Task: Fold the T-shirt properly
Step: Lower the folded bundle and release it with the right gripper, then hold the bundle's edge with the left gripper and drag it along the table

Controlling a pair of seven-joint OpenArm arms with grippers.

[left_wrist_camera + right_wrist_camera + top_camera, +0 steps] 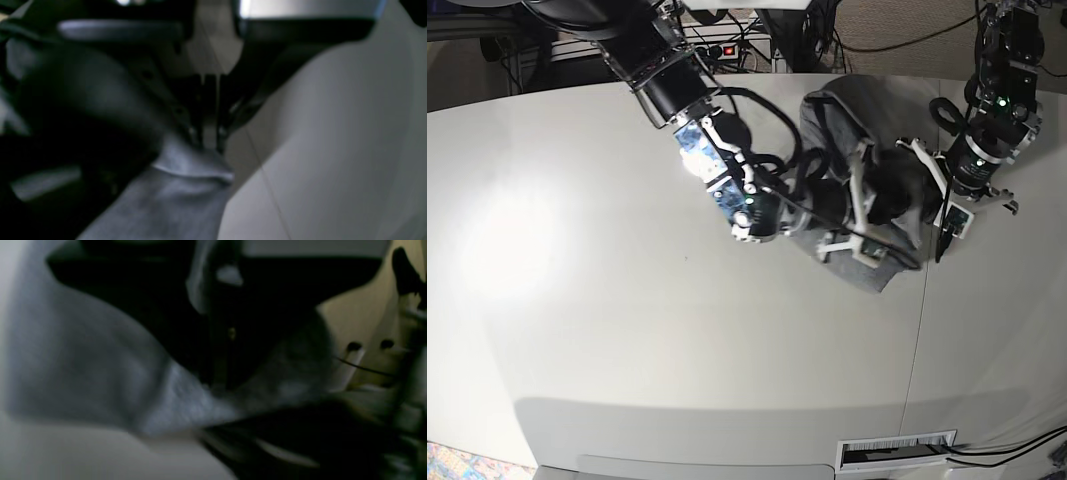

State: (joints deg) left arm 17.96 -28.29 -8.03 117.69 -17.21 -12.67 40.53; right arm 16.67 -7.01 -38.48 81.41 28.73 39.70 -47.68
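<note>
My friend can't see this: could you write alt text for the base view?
Two robot arms meet over a crumpled grey T-shirt on a white table, seen from above. A floor vent sits at the bottom edge.

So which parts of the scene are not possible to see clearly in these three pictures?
- Base view: most of the heather-grey cotton T-shirt lies hidden under the black right arm; its fold state is unclear.
- Right wrist view: the right gripper is dark and blurred; grey cloth covers its tips.
- Left wrist view: the left gripper is blurred; its fingertips pinch a shirt edge, but which edge is unclear.
- White table: cut off at the frame edges.
</note>
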